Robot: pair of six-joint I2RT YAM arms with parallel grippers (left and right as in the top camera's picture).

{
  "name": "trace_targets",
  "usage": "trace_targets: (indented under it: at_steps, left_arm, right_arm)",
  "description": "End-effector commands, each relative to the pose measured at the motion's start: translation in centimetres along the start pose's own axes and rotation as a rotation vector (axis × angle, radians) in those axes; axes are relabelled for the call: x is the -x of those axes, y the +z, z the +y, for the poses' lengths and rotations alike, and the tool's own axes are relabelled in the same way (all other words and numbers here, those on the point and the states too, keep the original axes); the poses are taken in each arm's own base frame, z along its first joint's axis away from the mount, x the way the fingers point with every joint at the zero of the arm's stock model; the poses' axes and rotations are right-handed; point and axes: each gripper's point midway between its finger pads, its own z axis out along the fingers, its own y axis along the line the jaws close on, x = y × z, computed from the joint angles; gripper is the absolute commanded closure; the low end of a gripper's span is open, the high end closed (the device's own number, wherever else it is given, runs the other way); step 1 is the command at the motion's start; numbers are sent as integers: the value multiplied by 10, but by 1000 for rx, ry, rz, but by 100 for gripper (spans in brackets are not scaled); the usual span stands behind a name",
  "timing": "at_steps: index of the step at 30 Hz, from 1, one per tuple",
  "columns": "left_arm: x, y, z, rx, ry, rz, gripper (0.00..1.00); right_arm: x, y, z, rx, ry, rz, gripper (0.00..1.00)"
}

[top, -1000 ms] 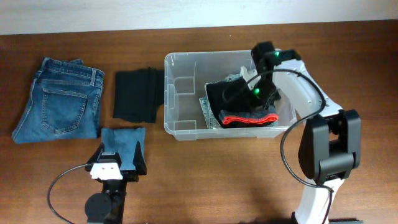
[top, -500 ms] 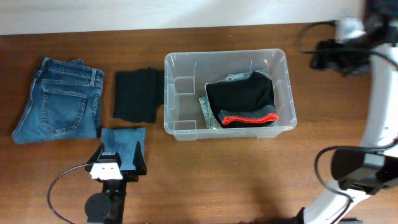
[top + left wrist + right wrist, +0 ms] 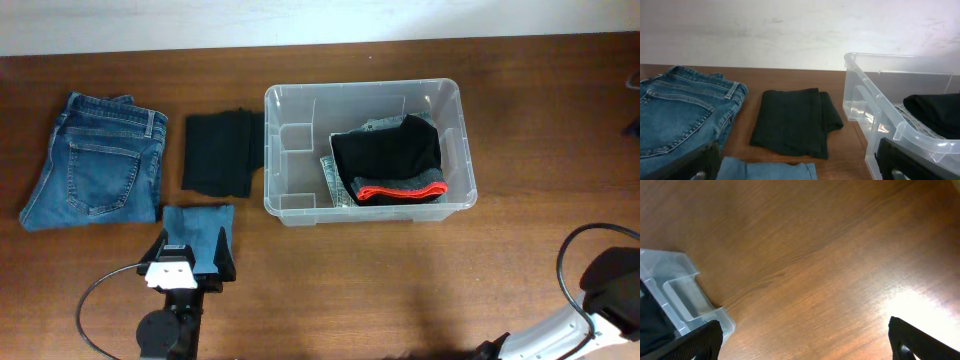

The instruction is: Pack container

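The clear container stands mid-table. Its right part holds a folded black garment with a red edge on top of a grey patterned piece. My left gripper rests open near the front left edge, its fingers either side of a folded light-blue cloth. In the left wrist view the left gripper hangs open over that light-blue cloth, with the container to its right. My right gripper is open over bare wood, beside a container corner. It is out of the overhead view.
Folded blue jeans lie at the far left, and a folded black cloth lies between them and the tub. The jeans and black cloth also show in the left wrist view. The right arm's base sits front right.
My right gripper let go of the black garment in the container, opened, and swung away to the right out of the overhead view. The left arm has not moved.
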Motion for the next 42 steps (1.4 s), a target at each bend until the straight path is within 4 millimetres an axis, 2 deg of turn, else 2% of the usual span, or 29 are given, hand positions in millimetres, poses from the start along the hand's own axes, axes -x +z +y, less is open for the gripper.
trace_targets:
  at_steps: [1, 25, 30, 36, 42]
  left_arm:
    - [0, 0, 1, 1, 16, -2, 1]
    - [0, 0, 0, 0, 15, -1, 1]
    - [-1, 0, -5, -33, 15, 1, 0]
    - [40, -5, -15, -86, 12, -155, 0]
    - [81, -22, -24, -125, 10, -167, 1]
  right_arm:
    - [-1, -2, -13, -11, 34, -3, 2]
    - [-1, -2, -13, -12, 35, -2, 2]
    - [-1, -2, -13, -12, 35, -2, 2]
    - [-1, -2, -13, -12, 35, -2, 2]
    - [-1, -2, -13, -12, 35, -2, 2]
